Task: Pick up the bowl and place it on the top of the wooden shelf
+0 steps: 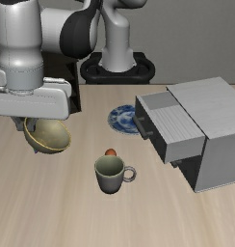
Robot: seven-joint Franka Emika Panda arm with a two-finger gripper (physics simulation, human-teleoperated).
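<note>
An olive-yellow bowl (pixel 49 136) hangs tilted just under my gripper (pixel 31 124) at the exterior view's left, its opening turned partly sideways. The gripper is shut on the bowl's rim, and the bowl seems lifted a little off the tan table (pixel 52 207), with a shadow below it. The shelf is the dark one at the left, mostly hidden behind my arm. A grey box-shaped cabinet (pixel 214 116) stands at the exterior view's right, and its flat top is bare. Its drawer (pixel 168 123) is pulled out toward the middle of the table.
A grey-green mug (pixel 113 175) stands in the middle, with a small red object (pixel 111 152) just behind it. A blue patterned plate (pixel 122 118) lies beside the open drawer. The robot's base (pixel 117 66) stands at the back.
</note>
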